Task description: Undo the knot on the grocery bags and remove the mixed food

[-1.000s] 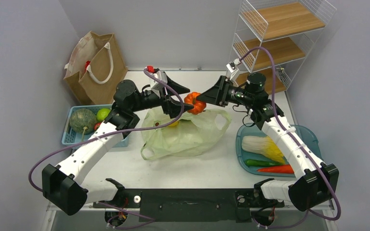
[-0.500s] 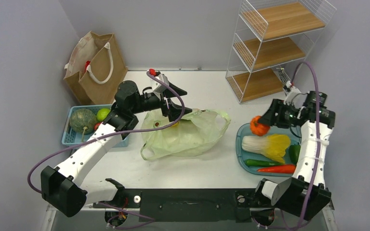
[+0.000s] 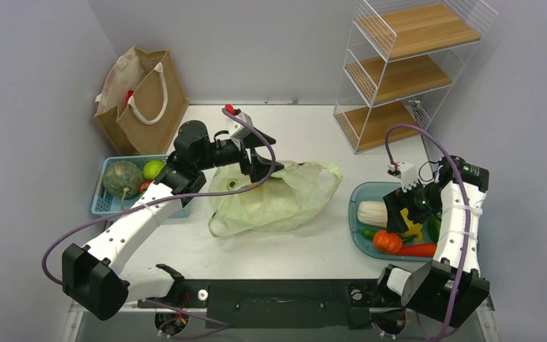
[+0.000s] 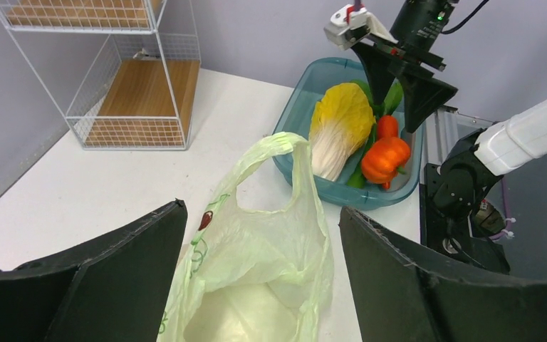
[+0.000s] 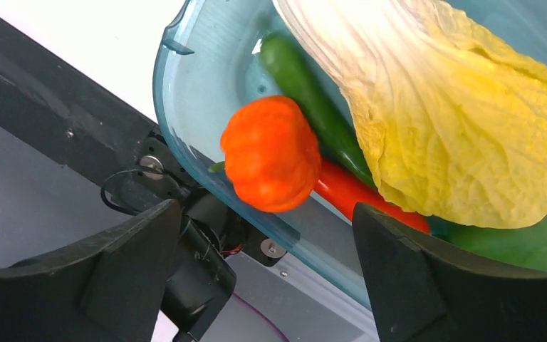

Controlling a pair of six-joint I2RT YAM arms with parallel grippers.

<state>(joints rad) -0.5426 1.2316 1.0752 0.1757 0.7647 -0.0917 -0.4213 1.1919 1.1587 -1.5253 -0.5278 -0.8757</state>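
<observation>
The pale green plastic bag (image 3: 278, 203) lies at the table's middle, mouth open, with its loop handles apart; no knot shows. My left gripper (image 3: 276, 153) is open and empty just above the bag's mouth (image 4: 256, 271). The ribbed orange tomato-like piece (image 3: 387, 241) lies in the teal tray (image 3: 360, 192), against its near rim (image 5: 185, 157). My right gripper (image 3: 399, 222) is open and empty just above that piece (image 5: 271, 153). The brown paper bag (image 3: 139, 100) stands at the back left.
The tray also holds a white-yellow cabbage (image 5: 456, 121), a green cucumber (image 5: 313, 100) and a red pepper (image 5: 356, 196). A blue basket (image 3: 110, 203) at the left holds a green squash (image 3: 122, 177) and a lime fruit (image 3: 152, 169). A wire shelf (image 3: 406, 64) stands at the back right.
My right arm carried the orange piece from the bag's mouth across to the teal tray and let it go there. My left gripper barely moved.
</observation>
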